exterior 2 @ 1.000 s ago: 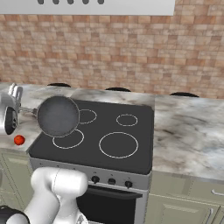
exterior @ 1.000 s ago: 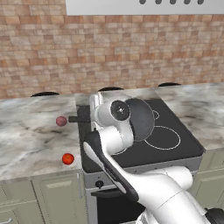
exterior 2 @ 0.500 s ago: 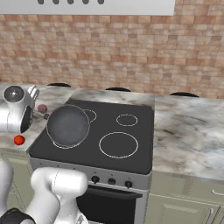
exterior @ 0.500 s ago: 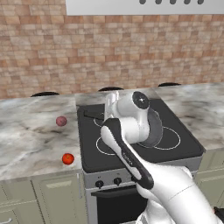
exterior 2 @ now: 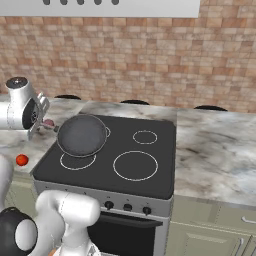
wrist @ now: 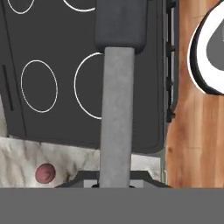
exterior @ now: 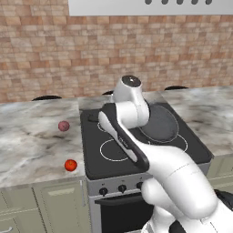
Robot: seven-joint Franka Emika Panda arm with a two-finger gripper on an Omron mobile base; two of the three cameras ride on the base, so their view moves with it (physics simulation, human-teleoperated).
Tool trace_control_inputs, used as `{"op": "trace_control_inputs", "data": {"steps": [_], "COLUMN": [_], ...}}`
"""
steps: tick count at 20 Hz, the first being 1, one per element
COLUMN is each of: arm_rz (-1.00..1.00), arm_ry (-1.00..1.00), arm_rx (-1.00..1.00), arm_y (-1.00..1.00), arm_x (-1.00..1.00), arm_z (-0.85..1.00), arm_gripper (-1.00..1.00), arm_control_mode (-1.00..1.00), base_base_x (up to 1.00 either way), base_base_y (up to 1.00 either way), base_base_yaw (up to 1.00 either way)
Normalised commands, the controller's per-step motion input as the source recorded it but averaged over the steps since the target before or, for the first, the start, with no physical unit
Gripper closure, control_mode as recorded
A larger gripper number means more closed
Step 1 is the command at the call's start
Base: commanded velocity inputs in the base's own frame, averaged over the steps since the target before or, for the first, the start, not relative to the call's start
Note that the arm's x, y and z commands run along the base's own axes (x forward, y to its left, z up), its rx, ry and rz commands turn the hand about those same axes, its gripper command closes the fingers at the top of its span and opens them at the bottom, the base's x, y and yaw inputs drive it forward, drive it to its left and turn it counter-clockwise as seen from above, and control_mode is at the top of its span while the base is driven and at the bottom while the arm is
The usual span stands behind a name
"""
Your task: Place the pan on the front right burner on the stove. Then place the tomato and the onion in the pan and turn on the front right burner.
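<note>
**Pan carried by its handle over the cooktop**

The pan (exterior 2: 81,135) hangs above the stove (exterior 2: 107,172), left of the front right burner (exterior 2: 135,165), jaws clenched on its handle (wrist: 116,118). Rigid and probably bowl-heavy, so likely to droop; the round tomato (exterior: 70,165) and onion (exterior: 63,126) on the counter (exterior: 32,141) may roll.

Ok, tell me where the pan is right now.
In the right base view the pan is held above the stove's left side, over the left burners, with the tomato on the counter to its left.

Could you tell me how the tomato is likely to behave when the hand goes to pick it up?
The tomato looks round and glossy, so it may slip. It sits loose on the flat counter near the front edge, so a nudge could probably roll it.
</note>
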Motion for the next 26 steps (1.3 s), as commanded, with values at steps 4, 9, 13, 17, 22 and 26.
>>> {"op": "trace_control_inputs", "data": {"steps": [4, 9, 13, 17, 22, 26], "arm_rz": [0.01, 0.04, 0.03, 0.00, 0.00, 0.00], "arm_ry": [0.39, 0.26, 0.02, 0.00, -0.02, -0.02], "arm_rx": [-0.06, 0.01, 0.01, 0.00, 0.00, 0.00], "arm_y": [-0.05, -0.22, -0.38, -0.39, -0.36, -0.24], "arm_x": [0.19, 0.08, -0.03, -0.17, -0.24, -0.06], "arm_z": [0.00, -0.10, -0.21, -0.24, -0.23, -0.15], "arm_gripper": [1.00, 1.00, 1.00, 1.00, 1.00, 1.00], "arm_control_mode": [-1.00, -1.00, -1.00, -1.00, -1.00, -1.00], "base_base_x": [0.00, 0.00, 0.00, 0.00, 0.00, 0.00], "base_base_y": [0.00, 0.00, 0.00, 0.00, 0.00, 0.00], "base_base_yaw": [0.00, 0.00, 0.00, 0.00, 0.00, 0.00]}}
